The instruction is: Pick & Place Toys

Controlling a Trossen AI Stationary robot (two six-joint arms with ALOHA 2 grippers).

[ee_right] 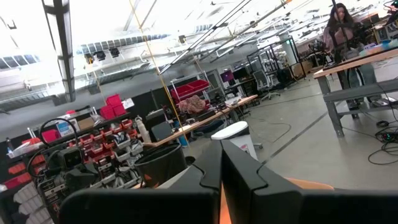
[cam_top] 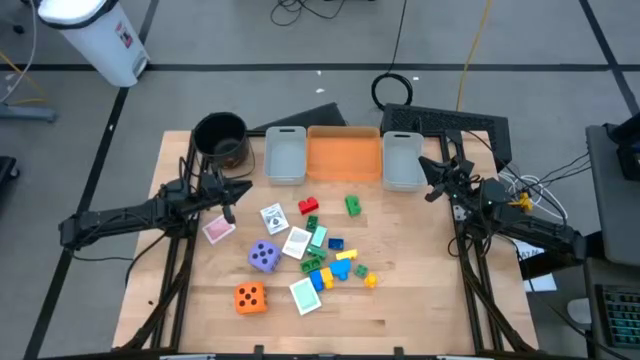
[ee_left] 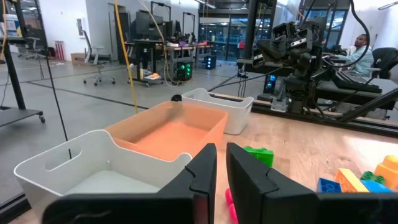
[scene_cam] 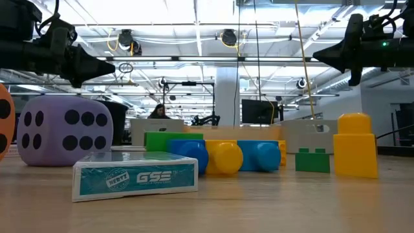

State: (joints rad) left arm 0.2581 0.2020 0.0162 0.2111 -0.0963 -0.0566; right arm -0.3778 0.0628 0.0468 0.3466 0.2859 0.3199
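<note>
The pale wooden table (cam_top: 400, 300) is seen from above with three rectangular plastic bins along its far edge: a grey one (cam_top: 285, 155), an orange one (cam_top: 343, 156) and a second grey one (cam_top: 402, 160), with a round black pot (cam_top: 220, 138) to their left. All three bins look empty, so the task is judged to be at its start, no toy having been placed.

The toys lie loose mid-table: a purple dotted foam die (cam_top: 264, 256), an orange dotted die (cam_top: 250, 297), a teal boxed card pack (cam_top: 305, 295), a pink card (cam_top: 218, 230) and a cluster of small coloured plastic bricks (cam_top: 340, 262).

The left gripper (cam_top: 243, 189) is held above the table near the pot, its fingers almost together around nothing. The right gripper (cam_top: 428, 170) waits by the right-hand grey bin, clenched and empty.

The next move calls for a gripper to be opened and lowered over one toy.

The bricks overlap, so their count cannot be made out; the orange die is cut off in the low view.
</note>
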